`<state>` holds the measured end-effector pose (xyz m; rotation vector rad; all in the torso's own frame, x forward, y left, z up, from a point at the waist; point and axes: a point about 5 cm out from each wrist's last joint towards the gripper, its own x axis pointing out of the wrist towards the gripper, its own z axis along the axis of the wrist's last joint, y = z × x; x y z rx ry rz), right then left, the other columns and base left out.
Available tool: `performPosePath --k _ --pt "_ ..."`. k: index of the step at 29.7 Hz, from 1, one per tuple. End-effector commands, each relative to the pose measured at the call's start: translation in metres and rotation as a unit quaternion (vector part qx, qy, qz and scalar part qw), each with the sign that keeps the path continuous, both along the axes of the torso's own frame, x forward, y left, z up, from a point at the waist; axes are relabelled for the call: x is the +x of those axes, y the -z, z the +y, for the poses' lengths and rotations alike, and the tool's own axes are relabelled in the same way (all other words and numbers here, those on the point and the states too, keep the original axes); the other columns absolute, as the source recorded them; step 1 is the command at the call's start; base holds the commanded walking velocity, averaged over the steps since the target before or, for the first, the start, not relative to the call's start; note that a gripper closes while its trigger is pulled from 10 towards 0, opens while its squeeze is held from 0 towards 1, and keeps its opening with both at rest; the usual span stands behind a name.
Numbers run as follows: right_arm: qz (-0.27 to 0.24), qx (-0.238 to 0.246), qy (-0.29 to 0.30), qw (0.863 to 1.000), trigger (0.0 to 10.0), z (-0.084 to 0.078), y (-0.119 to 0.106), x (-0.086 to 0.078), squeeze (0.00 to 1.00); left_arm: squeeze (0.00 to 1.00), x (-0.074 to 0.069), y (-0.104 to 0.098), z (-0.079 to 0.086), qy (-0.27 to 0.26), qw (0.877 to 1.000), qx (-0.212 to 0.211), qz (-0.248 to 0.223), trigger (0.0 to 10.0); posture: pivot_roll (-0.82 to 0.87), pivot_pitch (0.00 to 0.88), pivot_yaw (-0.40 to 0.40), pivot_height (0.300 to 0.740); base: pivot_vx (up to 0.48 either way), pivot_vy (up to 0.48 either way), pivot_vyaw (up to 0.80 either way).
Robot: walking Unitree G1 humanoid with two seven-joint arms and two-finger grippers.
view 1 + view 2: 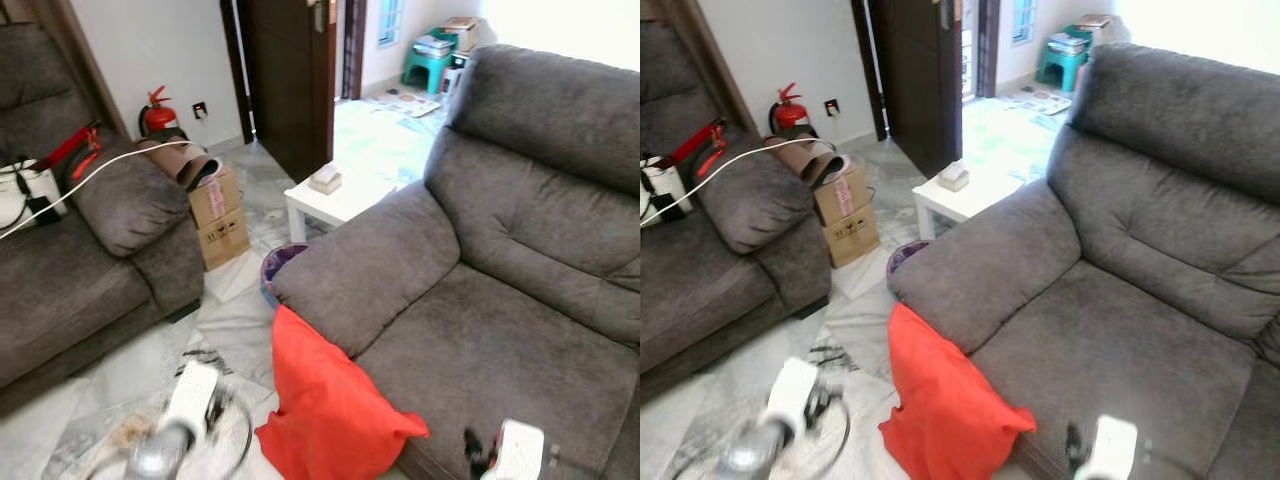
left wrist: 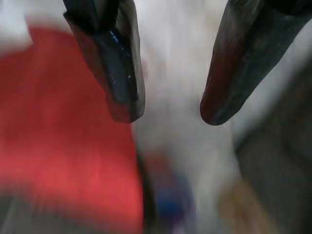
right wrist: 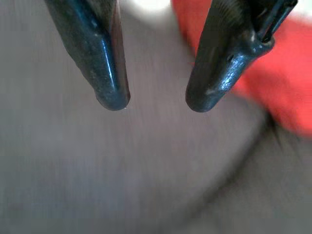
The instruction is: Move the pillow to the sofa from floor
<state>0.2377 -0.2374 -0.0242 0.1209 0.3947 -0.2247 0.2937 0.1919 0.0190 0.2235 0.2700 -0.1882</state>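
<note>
A shiny pale marble floor [image 1: 120, 375] runs past a small white table [image 1: 335, 203] toward a dark brown door [image 1: 290, 80].

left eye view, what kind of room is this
Most likely a home living room: a grey sofa with a red pillow leaning against its front, a second grey sofa opposite, and a small white side table between them.

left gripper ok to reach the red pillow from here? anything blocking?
Probably yes. The red pillow leans against the grey sofa front, with bare floor between it and the left gripper, whose fingers are open. Nothing seems to stand between them, though the views are blurred.
</note>
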Motion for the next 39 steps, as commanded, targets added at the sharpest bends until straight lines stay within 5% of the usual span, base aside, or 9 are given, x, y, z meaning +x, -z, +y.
performPosePath --k 1,9,10,11,12,23,25,26,39 --pt "-0.028 -0.001 0.001 1.000 10.0 -0.002 -0.007 0.004 0.00 0.00 -0.004 0.002 -0.004 0.014 1.000 -0.002 -0.003 10.0 -0.09 0.041 0.054 0.740 0.000 0.000 0.00" --pt "-0.110 -0.022 -0.005 0.994 10.0 -0.008 -0.029 0.008 0.00 0.00 -0.011 -0.010 0.000 0.014 0.998 -0.013 -0.058 10.0 -0.09 0.027 0.051 0.740 0.000 0.000 0.00" --pt "-0.121 -0.022 -0.006 0.992 10.0 -0.009 -0.030 0.004 0.42 0.00 -0.017 -0.009 0.001 0.015 0.998 -0.021 -0.062 10.0 -0.07 0.030 0.043 0.740 0.000 0.000 0.00" --pt "-0.121 -0.022 -0.006 0.992 10.0 -0.009 -0.030 0.004 0.42 0.00 -0.017 -0.009 0.001 0.015 0.998 -0.021 -0.062 10.0 -0.07 0.030 0.043 0.740 0.000 0.000 0.00" --pt "-0.127 -0.018 -0.013 0.992 10.0 -0.007 -0.029 0.000 1.00 0.00 -0.023 -0.009 0.002 0.014 0.997 -0.023 -0.065 10.0 -0.07 0.041 0.036 0.740 0.000 0.000 0.00" --pt "-0.150 -0.021 -0.041 0.988 10.0 0.003 -0.038 -0.003 1.00 0.00 -0.027 -0.017 -0.007 0.015 0.996 -0.037 -0.083 10.0 -0.09 0.083 0.017 0.740 0.000 0.000 0.00" --pt "-0.147 -0.024 -0.040 0.988 10.0 0.002 -0.038 -0.004 0.73 0.00 -0.027 -0.017 -0.010 0.021 0.996 -0.040 -0.081 10.0 -0.09 0.083 0.011 0.740 0.000 0.000 0.00" --pt "-0.145 -0.023 -0.040 0.988 10.0 0.001 -0.038 -0.004 0.00 0.00 -0.027 -0.017 -0.014 0.029 0.995 -0.039 -0.083 10.0 -0.08 0.091 0.005 0.740 0.000 0.000 0.00" --pt "-0.136 -0.023 -0.074 0.988 10.0 0.015 -0.045 0.018 0.00 0.00 -0.024 -0.026 -0.019 0.023 0.994 -0.044 -0.102 10.0 -0.07 0.108 -0.014 0.740 0.000 0.000 0.00"
